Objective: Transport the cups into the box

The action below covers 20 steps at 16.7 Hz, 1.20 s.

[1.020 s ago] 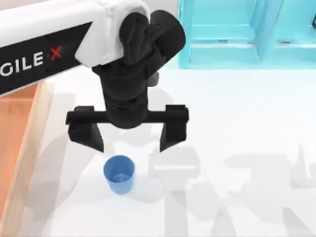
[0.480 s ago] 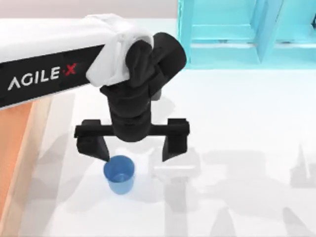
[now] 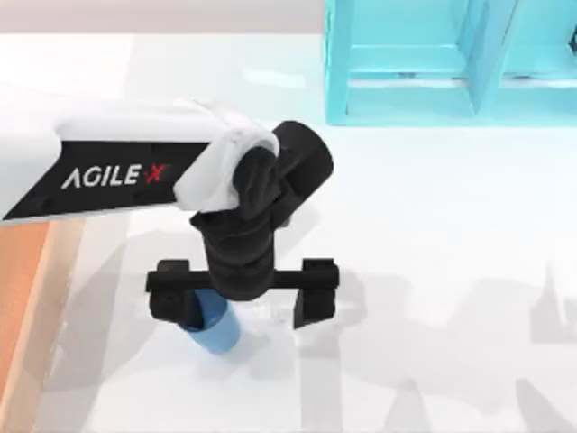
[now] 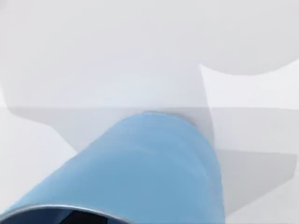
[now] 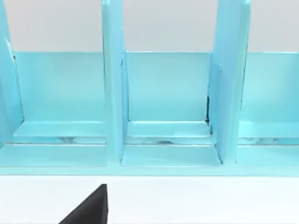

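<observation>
Your left end effector (image 3: 242,307) hung spread wide over the cup (image 3: 215,329), one finger (image 3: 176,304) at its rim, just right of the box (image 3: 22,316), seemingly ready to grasp.

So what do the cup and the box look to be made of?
The cup, under the left end effector: smooth matte blue, probably plastic, evenly coloured. The box: orange-brown with a paler tan rim, looks like wood, though no grain shows.

Top view overhead, downward; left wrist view close on cup (image 4: 154,168); right wrist view faces shelf (image 5: 168,107).
</observation>
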Motion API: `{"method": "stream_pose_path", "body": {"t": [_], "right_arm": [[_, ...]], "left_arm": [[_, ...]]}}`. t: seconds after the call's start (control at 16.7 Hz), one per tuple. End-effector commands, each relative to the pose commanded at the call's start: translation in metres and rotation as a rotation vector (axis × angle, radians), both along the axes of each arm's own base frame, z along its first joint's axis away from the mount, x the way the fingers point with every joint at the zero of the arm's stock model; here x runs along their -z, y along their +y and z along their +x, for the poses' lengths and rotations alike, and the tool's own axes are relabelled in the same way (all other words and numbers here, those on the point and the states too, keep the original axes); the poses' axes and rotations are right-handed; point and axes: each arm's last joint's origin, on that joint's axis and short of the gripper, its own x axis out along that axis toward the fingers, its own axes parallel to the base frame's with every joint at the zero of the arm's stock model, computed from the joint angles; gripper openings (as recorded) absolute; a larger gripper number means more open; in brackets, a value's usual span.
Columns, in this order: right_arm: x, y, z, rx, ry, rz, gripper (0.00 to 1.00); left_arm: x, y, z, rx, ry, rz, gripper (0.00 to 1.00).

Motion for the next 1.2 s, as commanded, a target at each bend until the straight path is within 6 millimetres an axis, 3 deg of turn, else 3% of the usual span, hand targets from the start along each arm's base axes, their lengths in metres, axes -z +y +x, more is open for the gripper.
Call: {"method": "stream_pose_path", "body": {"t": [0.12, 0.9, 1.2], "right_arm": [[0.0000, 0.0000, 0.0000, 0.000, 0.000, 0.000, 1.00], [0.0000, 0.0000, 0.0000, 0.000, 0.000, 0.000, 1.00], [0.0000, 0.0000, 0.0000, 0.000, 0.000, 0.000, 1.00]], "left_arm": [[0.0000, 0.0000, 0.0000, 0.000, 0.000, 0.000, 1.00], [0.0000, 0.0000, 0.0000, 0.000, 0.000, 0.000, 0.02], [0.0000, 0.0000, 0.0000, 0.000, 0.000, 0.000, 0.00]]}}
